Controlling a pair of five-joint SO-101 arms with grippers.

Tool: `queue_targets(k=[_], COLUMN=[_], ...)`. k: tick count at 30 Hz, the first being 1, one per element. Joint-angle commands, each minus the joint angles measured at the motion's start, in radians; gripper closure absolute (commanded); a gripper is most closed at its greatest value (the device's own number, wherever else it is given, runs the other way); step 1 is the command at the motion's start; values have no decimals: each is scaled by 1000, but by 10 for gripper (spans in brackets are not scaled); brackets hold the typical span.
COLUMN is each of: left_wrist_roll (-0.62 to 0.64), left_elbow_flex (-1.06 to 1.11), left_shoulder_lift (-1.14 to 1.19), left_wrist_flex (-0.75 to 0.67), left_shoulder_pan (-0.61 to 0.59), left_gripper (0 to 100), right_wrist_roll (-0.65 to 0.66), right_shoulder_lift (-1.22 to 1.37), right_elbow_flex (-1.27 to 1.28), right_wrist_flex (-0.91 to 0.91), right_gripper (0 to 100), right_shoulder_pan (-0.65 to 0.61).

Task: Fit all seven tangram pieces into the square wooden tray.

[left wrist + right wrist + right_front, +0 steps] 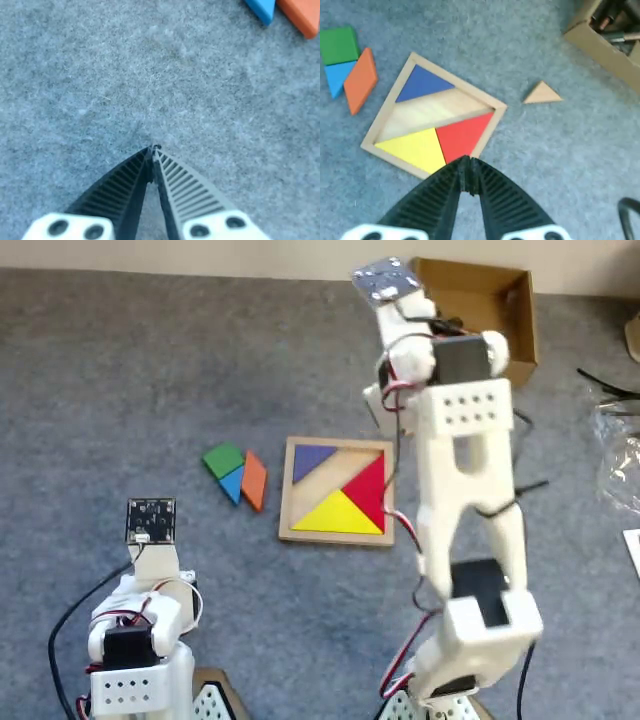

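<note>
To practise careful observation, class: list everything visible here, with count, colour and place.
wooden tray: 1, pale, middle of the carpet
dark blue triangle, red triangle, yellow triangle: 1 each, inside the tray
green square, light blue triangle, orange parallelogram: 1 each, clustered beside the tray
cardboard box: 1, brown, far carpet edge
tan triangle: 1, between tray and cardboard box
left pincer: 1, dark, shut, over bare carpet
right pincer: 1, dark, shut, pointing toward tray

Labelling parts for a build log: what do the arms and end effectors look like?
The left arm and right arm are white plastic with black motor blocks and red-and-white wires. The left end effector and right end effector: dark ribbed tapered fingers, white bases.
</note>
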Motion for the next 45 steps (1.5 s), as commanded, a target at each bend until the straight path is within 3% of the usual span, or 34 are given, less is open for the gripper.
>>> queue_targets(k=[1, 19, 27, 45], left_wrist_roll=[2, 2, 2, 2], left_elbow_flex=[21, 21, 21, 21], left_shoulder_lift=[7, 7, 7, 7], left_wrist_flex=[8, 8, 8, 8], left_shoulder_pan=[-8, -8, -8, -4], left_gripper=[995, 995, 995, 995], right_wrist_roll=[-2, -8, -9, -3], right_shoulder_lift=[-182, -796, -863, -1214], right_elbow_flex=[99, 839, 946, 1283], right_wrist_flex=[15, -213, -199, -216], right_gripper=[993, 993, 989, 990], right_shoulder_pan=[44, 94, 186, 186])
